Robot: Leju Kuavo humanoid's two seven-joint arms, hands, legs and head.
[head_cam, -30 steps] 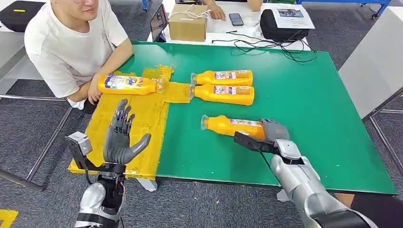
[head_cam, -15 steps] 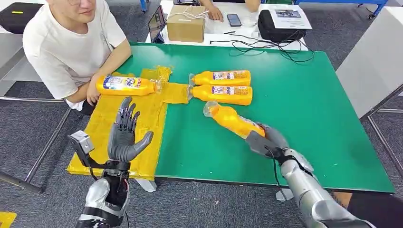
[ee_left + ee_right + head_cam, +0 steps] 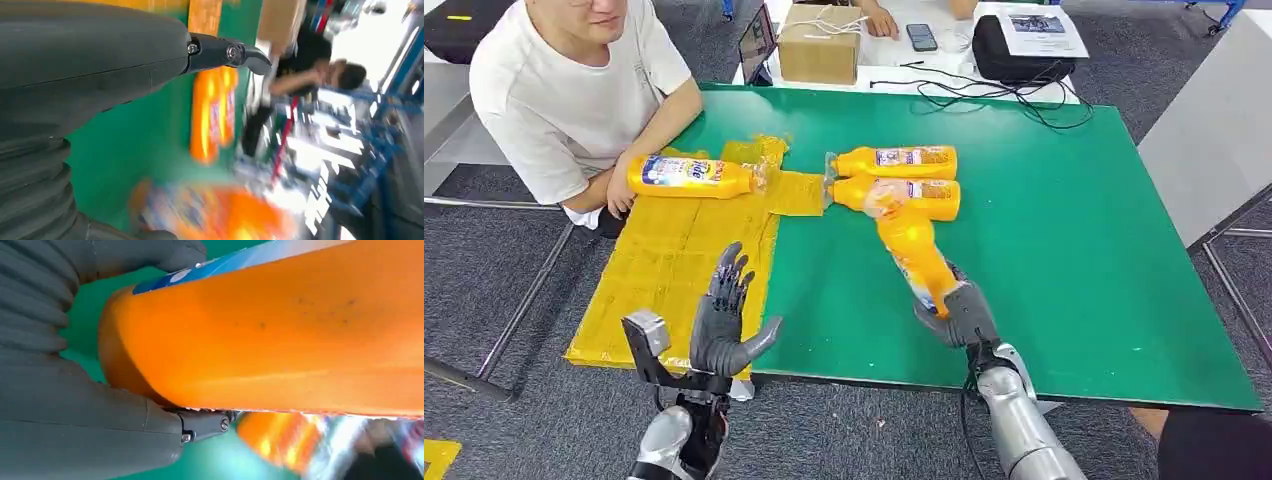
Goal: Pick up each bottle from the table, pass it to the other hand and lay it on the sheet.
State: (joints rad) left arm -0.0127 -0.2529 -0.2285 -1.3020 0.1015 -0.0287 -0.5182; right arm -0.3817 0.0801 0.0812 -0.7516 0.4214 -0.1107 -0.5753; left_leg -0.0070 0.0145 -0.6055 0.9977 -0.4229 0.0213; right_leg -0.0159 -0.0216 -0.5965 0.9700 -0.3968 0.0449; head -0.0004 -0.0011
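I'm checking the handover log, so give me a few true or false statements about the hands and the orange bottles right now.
1. The right hand grips an orange plastic bottle by its base. True.
2. The left hand holds a bottle. False: it is open and holds nothing.
3. Two orange bottles lie side by side on the green table. True.
4. The yellow sheet has no bottle on it. False: one labelled bottle lies at its far end.

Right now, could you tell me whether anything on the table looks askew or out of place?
The yellow sheet is rumpled at its far corner, a flap spreading onto the green table beneath the caps of two lying bottles. Nothing appears spilled.
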